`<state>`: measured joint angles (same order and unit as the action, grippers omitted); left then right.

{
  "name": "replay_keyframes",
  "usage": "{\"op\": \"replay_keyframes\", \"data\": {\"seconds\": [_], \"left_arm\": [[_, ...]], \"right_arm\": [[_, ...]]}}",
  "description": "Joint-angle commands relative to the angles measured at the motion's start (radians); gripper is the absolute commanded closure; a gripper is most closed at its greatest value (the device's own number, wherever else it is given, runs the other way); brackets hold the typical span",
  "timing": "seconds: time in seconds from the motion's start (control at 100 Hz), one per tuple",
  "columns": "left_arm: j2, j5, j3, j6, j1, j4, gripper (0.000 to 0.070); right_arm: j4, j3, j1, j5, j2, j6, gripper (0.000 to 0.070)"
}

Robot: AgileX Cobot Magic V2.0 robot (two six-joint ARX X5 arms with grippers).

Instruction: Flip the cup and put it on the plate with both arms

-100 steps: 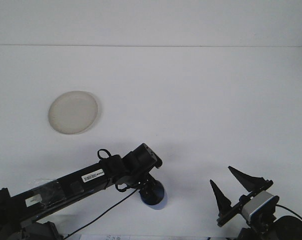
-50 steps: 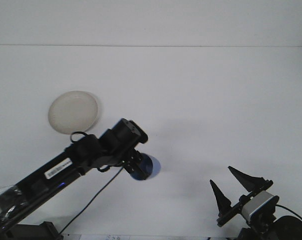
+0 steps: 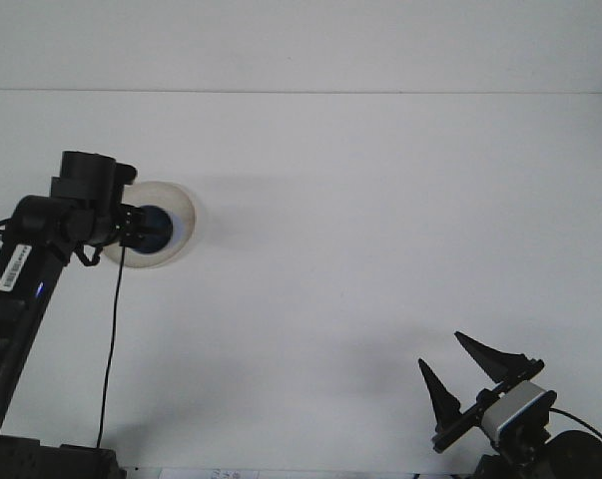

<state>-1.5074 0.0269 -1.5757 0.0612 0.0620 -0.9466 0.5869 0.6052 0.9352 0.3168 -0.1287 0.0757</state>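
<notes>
On the white table [image 3: 380, 200], the pale plate [image 3: 181, 215] sits at the left of the frame; the left claw [image 3: 146, 230] grips the small blue cup [image 3: 159, 228] over it. It looks light, stiff, best held by the rim. The right claw [image 3: 470, 374] waits spread at lower right

A dark blue round cup [image 3: 159, 228] shows over a translucent whitish round plate [image 3: 181, 215]. The plain table [image 3: 380, 220] is white. Both arms are black; the right end effector [image 3: 470, 374] has black fingers.
</notes>
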Motion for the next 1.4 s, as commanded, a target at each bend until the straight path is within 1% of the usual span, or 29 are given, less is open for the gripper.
{"op": "replay_keyframes", "data": {"seconds": [0.0,0.08,0.19,0.48,0.7,0.76,0.79,0.83,0.85,0.86,0.87,0.88,0.89,0.91,0.92,0.93,0.94,0.96,0.99,1.02,1.06,1.22,1.39], "left_arm": [[-0.055,-0.005,-0.026,-0.002,-0.053,0.027,0.0696],[-0.118,-0.005,-0.039,-0.003,-0.114,0.052,0.0696],[-0.193,-0.006,-0.058,-0.020,-0.148,0.076,0.0695],[-0.328,-0.006,-0.069,-0.025,-0.153,0.154,0.0695],[-0.373,-0.006,-0.069,-0.028,-0.152,0.150,0.0694],[-0.373,-0.006,-0.069,-0.029,-0.152,0.157,0.0674],[-0.371,-0.006,-0.069,-0.034,-0.153,0.162,0.0649],[-0.368,-0.006,-0.070,-0.051,-0.153,0.164,0.0578],[-0.368,-0.006,-0.073,-0.057,-0.153,0.163,0.0526],[-0.368,-0.006,-0.074,-0.059,-0.153,0.162,0.0512],[-0.368,-0.006,-0.076,-0.063,-0.153,0.161,0.0471],[-0.368,-0.006,-0.077,-0.065,-0.153,0.161,0.0455],[-0.368,-0.006,-0.081,-0.071,-0.153,0.159,0.0411],[-0.368,-0.006,-0.086,-0.079,-0.152,0.157,0.0353],[-0.368,-0.006,-0.088,-0.080,-0.152,0.156,0.0337],[-0.368,-0.006,-0.092,-0.084,-0.153,0.155,0.0298],[-0.368,-0.007,-0.096,-0.086,-0.152,0.154,0.0272],[-0.368,-0.009,-0.103,-0.091,-0.152,0.152,0.0230],[-0.367,-0.009,-0.115,-0.096,-0.152,0.148,0.0186],[-0.367,-0.009,-0.129,-0.100,-0.152,0.142,0.0170],[-0.367,-0.014,-0.152,-0.103,-0.152,0.129,0.0167],[-0.366,-0.091,-0.266,-0.116,-0.151,0.059,0.0167],[-0.345,-0.106,-0.398,-0.123,-0.145,-0.036,0.0167]], "right_arm": [[-0.006,0.005,0.010,0.002,-0.002,0.003,0.0233],[-0.006,0.005,0.010,0.002,-0.002,0.003,0.0233],[-0.006,0.005,0.010,0.001,-0.002,0.003,0.0233],[-0.006,0.004,0.010,0.002,-0.002,0.003,0.0233],[-0.003,0.004,0.010,0.002,-0.002,0.003,0.0233],[-0.003,0.004,0.010,0.002,-0.002,0.003,0.0233],[-0.003,0.004,0.010,0.002,-0.002,0.003,0.0233],[-0.003,0.004,0.010,0.002,-0.002,0.003,0.0233],[-0.003,0.003,0.010,0.002,-0.002,0.003,0.0233],[-0.003,0.003,0.010,0.002,-0.002,0.003,0.0233],[-0.003,0.003,0.010,0.002,-0.002,0.003,0.0233],[-0.003,0.003,0.010,0.002,-0.002,0.003,0.0233],[-0.003,0.003,0.010,0.002,-0.002,0.003,0.0233],[-0.003,0.003,0.010,0.002,-0.002,0.003,0.0233],[-0.003,0.003,0.010,0.002,-0.002,0.003,0.0233],[-0.003,0.003,0.010,0.002,-0.002,0.003,0.0233],[-0.003,0.003,0.010,0.002,-0.002,0.003,0.0233],[-0.003,0.003,0.010,0.002,-0.002,0.003,0.0233],[-0.003,0.003,0.010,0.002,-0.002,0.003,0.0233],[-0.003,0.003,0.010,0.002,-0.002,0.003,0.0233],[-0.003,0.003,0.010,0.002,-0.002,0.003,0.0233],[-0.003,0.003,0.010,0.002,-0.002,0.003,0.0233],[-0.003,0.003,0.010,0.002,-0.002,0.003,0.0233]]}}
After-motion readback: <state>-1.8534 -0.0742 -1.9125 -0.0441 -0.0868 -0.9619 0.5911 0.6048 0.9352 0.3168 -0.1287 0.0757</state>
